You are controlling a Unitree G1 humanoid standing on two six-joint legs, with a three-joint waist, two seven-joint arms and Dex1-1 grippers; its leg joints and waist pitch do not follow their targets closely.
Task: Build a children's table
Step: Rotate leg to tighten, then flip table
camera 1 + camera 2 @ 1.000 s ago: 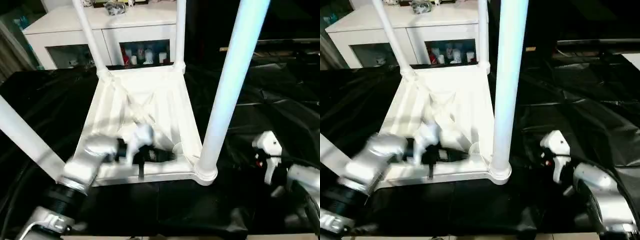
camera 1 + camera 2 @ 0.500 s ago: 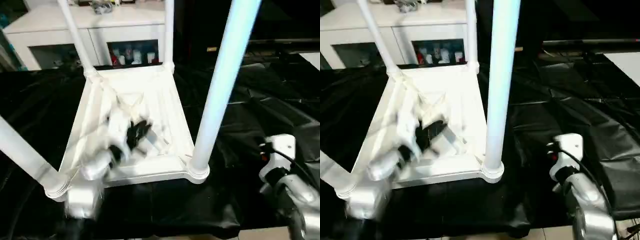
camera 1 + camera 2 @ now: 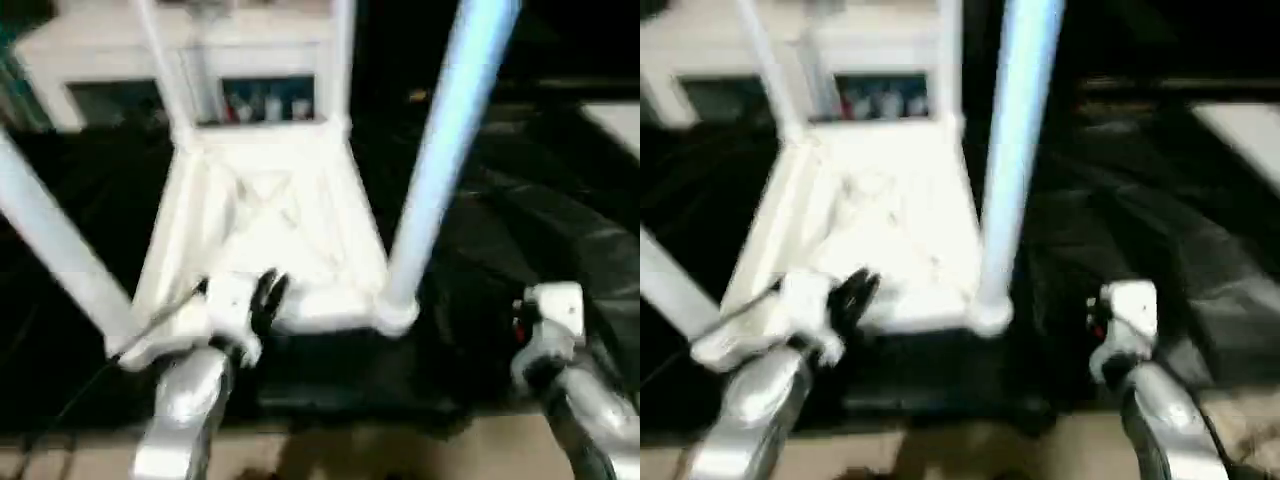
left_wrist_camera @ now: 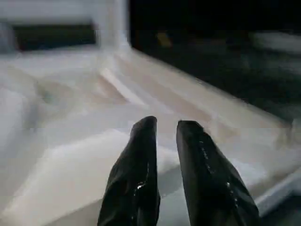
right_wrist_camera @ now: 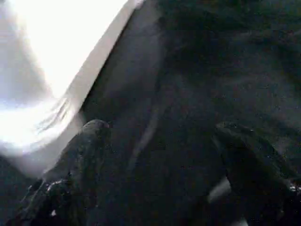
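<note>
table: children's table (image 3: 265, 215) upside down on black-draped counter (image 3: 520, 235), ribbed underside up, all four legs seated in corner sockets and pointing up
long axis: legs vertical; top flat, running away from robot toward white cabinet (image 3: 110, 55)
left fingers: left gripper (image 3: 268, 296) nearly pinched together, small gap, grasping nothing; just above near rim of top, between near-left leg (image 3: 55, 245) and near-right leg (image 3: 440, 150)
right fingers: right gripper (image 5: 160, 155) spread wide, released, empty, over the black cover; white table edge just off one fingertip
nearer arm: left, practically at near rim; right beside near-right corner, apart from it
next move, guess: grip rim or leg to flip table upright
</note>
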